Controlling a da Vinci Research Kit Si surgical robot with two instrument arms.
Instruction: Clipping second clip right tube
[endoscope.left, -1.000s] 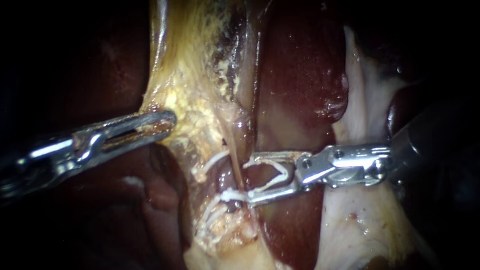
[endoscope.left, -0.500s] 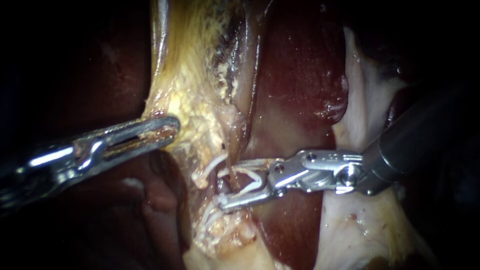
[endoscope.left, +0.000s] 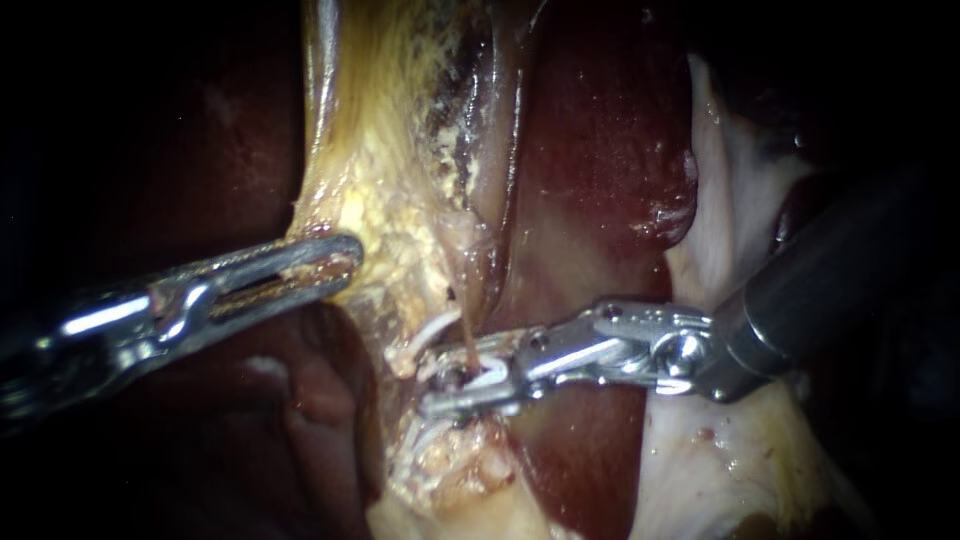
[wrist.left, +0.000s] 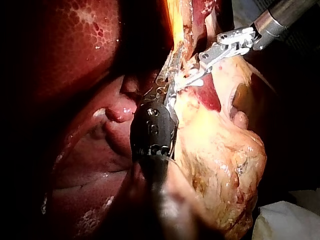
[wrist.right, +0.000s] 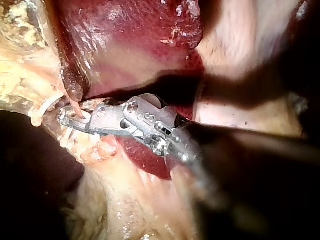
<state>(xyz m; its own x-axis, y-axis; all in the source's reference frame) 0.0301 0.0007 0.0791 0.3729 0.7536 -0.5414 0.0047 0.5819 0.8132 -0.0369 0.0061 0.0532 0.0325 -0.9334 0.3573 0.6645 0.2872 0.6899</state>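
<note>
Tube (endoscope.left: 466, 336), thin and pinkish, hangs from pale fatty tissue (endoscope.left: 385, 215) and passes between the jaws of the right instrument (endoscope.left: 436, 386). These jaws are nearly together, clamped on a white clip (endoscope.left: 487, 375) around it (seemingly; glare obscures contact). Left instrument (endoscope.left: 345, 258) jaws grip the fatty tissue's edge. Glossy dark-red liver (endoscope.left: 590, 150) lies behind; surroundings dark.

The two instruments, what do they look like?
Both are shiny silver metal. The left instrument has long, thin jaws with a slot down the middle and a black wrist behind them. The right instrument has shorter jaws, a hinged part with little round pins, and a smooth dark grey round shaft.
</note>
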